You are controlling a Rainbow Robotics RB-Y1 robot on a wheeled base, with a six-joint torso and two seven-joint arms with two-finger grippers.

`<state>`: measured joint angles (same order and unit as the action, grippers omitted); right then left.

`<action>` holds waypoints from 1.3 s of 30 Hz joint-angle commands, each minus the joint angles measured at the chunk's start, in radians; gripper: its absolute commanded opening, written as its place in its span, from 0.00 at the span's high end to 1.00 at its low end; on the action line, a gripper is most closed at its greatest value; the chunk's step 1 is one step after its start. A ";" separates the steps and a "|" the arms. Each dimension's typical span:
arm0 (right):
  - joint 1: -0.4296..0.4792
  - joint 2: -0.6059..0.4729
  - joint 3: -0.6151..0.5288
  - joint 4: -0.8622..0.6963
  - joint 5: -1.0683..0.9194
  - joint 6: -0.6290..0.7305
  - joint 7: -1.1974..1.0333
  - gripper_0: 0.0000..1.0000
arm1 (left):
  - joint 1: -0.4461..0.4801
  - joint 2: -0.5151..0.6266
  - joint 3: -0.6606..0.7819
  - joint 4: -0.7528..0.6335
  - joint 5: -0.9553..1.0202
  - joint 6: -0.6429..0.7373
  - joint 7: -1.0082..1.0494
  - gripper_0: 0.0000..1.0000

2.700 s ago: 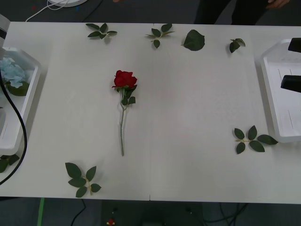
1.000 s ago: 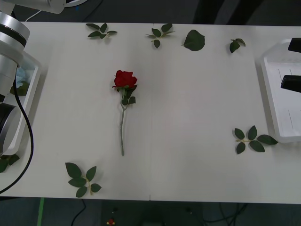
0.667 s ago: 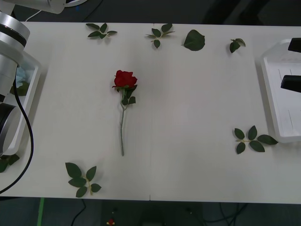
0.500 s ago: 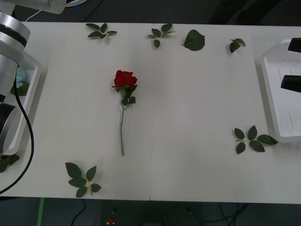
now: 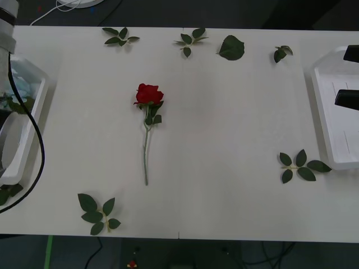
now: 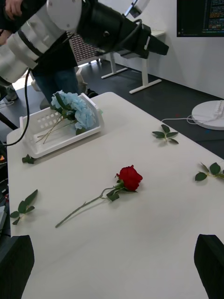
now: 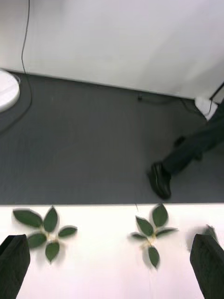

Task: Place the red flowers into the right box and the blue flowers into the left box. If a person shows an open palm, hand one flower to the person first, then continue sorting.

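Observation:
One red flower [image 5: 148, 94] lies on the white table, bloom toward the far side and stem toward me; the right wrist view shows it too [image 6: 129, 178]. Blue flowers [image 6: 73, 104] lie in the left box [image 6: 46, 142], which sits at the table's left edge [image 5: 39, 106]. The right box [image 5: 321, 112] stands at the right edge. My right gripper [image 6: 112, 264] hovers open above it, also visible in the front view [image 5: 348, 75]. My left gripper [image 7: 109, 264] is open and holds nothing, raised near the table's far edge. The left arm [image 6: 70, 23] reaches above the left box.
Loose green leaf sprigs lie scattered: several along the far edge [image 5: 121, 37] [image 5: 231, 48], one near the right box [image 5: 303, 166], one at the front left [image 5: 98, 213]. A black cable [image 5: 33, 145] hangs over the left box. A person's leg and shoe [image 7: 163, 180] are beyond the table.
My left arm has drawn back from over the left box toward the far left corner, uncovering the blue flowers. The rose and the right arm have not moved.

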<state>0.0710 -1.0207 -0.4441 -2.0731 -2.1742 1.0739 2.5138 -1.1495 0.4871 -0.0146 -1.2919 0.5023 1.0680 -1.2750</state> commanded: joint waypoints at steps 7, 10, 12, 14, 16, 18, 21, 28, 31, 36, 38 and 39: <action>0.013 -0.042 0.002 -0.024 -0.013 -0.003 0.016 0.00 | -0.088 0.044 0.188 -0.418 0.082 0.698 0.101 0.00; 0.013 -0.042 0.002 -0.024 -0.013 -0.003 0.016 0.00 | -0.053 0.044 0.186 -0.474 0.139 0.808 0.192 0.00; 0.013 -0.042 0.002 -0.024 -0.013 -0.003 0.016 0.00 | -0.012 0.044 0.179 -0.523 0.174 0.852 0.253 0.00; 0.013 -0.042 0.002 -0.024 -0.013 -0.003 0.016 0.00 | 0.042 0.044 0.170 -0.567 0.209 0.852 0.309 0.00; 0.013 -0.042 0.002 -0.024 -0.013 -0.003 0.016 0.00 | 0.099 0.044 0.159 -0.598 0.246 0.852 0.350 0.00; 0.013 -0.042 0.002 -0.024 -0.013 -0.003 0.016 0.00 | 0.162 0.042 0.139 -0.612 0.286 0.852 0.382 0.00; 0.013 -0.042 0.002 -0.024 -0.013 -0.003 0.016 0.00 | 0.254 0.044 0.096 -0.610 0.303 0.852 0.381 0.00; 0.013 -0.042 0.002 -0.024 -0.013 -0.003 0.016 0.00 | 0.361 0.053 -0.045 -0.543 0.257 0.779 0.379 0.00; 0.013 -0.042 0.002 -0.024 -0.013 -0.003 0.016 0.00 | 0.366 0.051 -0.110 -0.494 0.234 0.739 0.382 0.00; 0.013 -0.042 0.002 -0.024 -0.013 -0.003 0.016 0.00 | 0.367 0.051 -0.208 -0.394 0.228 0.636 0.384 0.00; 0.013 -0.042 0.002 -0.024 -0.013 -0.003 0.016 0.00 | 0.366 0.051 -0.237 -0.354 0.229 0.599 0.381 0.00; 0.013 -0.042 0.002 -0.024 -0.013 -0.003 0.016 0.00 | 0.366 0.051 -0.260 -0.329 0.229 0.573 0.381 0.00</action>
<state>0.0722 -1.0207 -0.4440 -2.0735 -2.1745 1.0739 2.5138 -0.7797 0.5026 -0.2277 -1.6610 0.7398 1.6927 -0.8659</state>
